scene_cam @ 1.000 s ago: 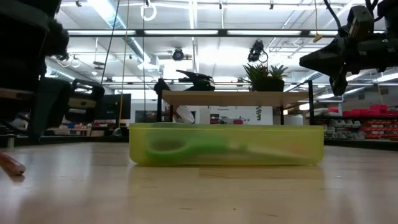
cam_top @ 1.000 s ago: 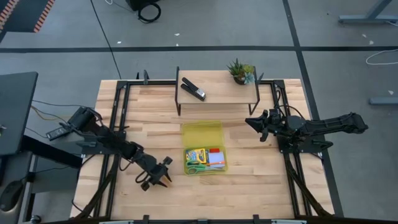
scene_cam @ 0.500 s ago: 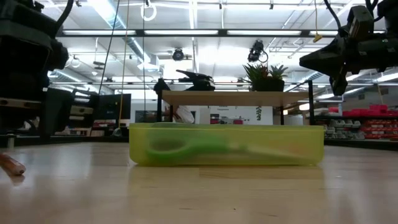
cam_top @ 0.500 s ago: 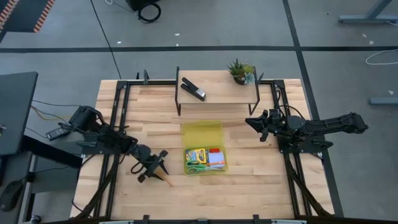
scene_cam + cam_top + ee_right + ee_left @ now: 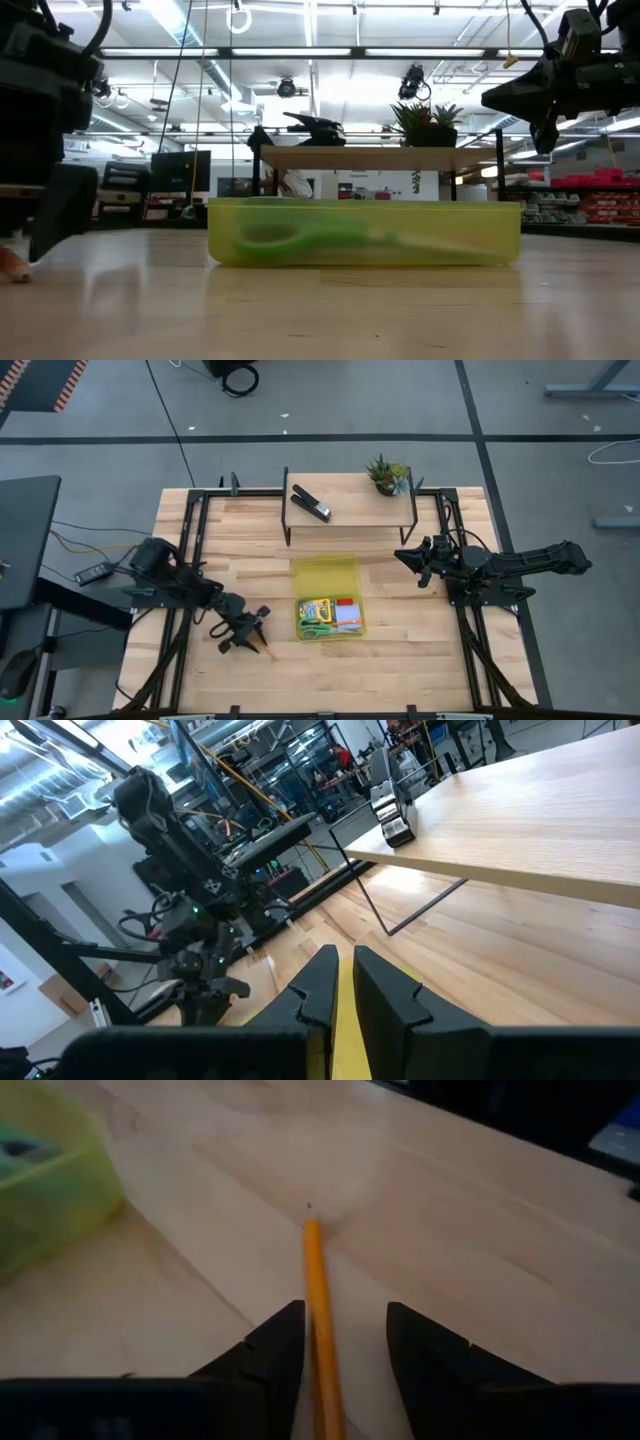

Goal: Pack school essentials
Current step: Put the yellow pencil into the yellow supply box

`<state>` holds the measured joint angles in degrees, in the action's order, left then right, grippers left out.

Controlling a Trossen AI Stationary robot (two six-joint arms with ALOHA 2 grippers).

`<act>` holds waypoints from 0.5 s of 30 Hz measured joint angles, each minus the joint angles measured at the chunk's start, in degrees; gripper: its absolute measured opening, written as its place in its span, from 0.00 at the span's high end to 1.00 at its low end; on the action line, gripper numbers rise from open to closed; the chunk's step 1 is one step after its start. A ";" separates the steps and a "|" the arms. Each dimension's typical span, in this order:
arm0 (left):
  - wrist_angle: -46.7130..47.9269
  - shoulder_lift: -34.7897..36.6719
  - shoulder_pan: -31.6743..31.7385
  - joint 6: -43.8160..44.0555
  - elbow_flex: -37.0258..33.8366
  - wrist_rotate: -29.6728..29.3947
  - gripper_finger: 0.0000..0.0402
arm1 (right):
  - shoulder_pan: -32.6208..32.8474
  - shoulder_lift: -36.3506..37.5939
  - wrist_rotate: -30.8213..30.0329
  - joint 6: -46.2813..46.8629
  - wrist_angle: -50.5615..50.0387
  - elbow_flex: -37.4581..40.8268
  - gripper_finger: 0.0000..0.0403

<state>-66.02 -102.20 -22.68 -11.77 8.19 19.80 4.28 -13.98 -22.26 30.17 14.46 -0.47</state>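
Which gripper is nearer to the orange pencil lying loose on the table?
Left. The left gripper is right at the orange pencil, open fingers on either side of it, left of the yellow-green box. The right gripper waits far across the table, right of the box.

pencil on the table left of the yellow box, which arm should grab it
Left. The left gripper is already over the orange pencil, which lies between its open fingers. The right gripper hangs raised on the far side of the yellow-green box.
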 joint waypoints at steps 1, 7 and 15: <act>-1.80 -1.16 0.23 0.25 0.06 0.01 0.62 | 0.02 -0.01 0.02 -0.01 0.00 0.00 0.90; -8.06 -7.37 1.90 0.59 1.04 1.83 0.62 | 0.01 -0.02 0.02 -0.02 0.00 0.00 0.90; -11.46 -12.65 2.70 0.59 3.26 4.23 0.71 | 0.02 -0.01 0.02 -0.01 0.00 0.00 0.90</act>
<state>-77.48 -114.85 -19.99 -11.18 11.45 24.03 4.29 -13.99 -22.24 30.16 14.46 -0.47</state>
